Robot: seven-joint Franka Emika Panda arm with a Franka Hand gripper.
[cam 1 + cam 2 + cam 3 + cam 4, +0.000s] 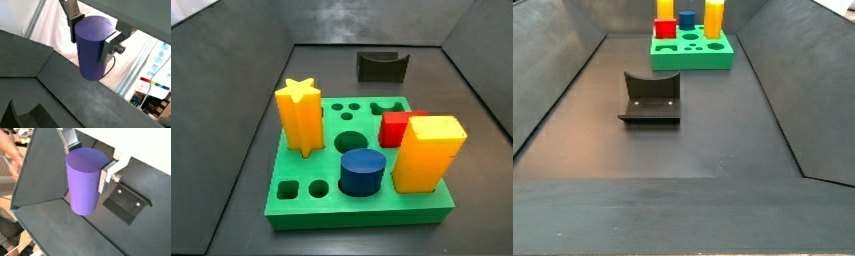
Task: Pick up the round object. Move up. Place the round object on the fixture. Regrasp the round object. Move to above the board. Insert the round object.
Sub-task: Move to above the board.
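Note:
The round object [92, 50] [83, 185], a smooth purple cylinder, hangs tilted above the dark floor in both wrist views. My gripper [92, 37] [87, 162] is shut on its upper end, one silver finger pressed on each side. Neither side view shows the gripper or the peg. The fixture [382, 66] [649, 98], a small dark block with a curved notch, stands on the floor apart from the board. The board [372, 213] [694, 63] is a bright green slab with several open holes.
On the board stand a yellow star peg [298, 115], a dark blue cylinder [362, 171], a red block [398, 127] and a tall yellow square block [429, 150]. Sloped dark walls [553, 80] enclose the floor on all sides.

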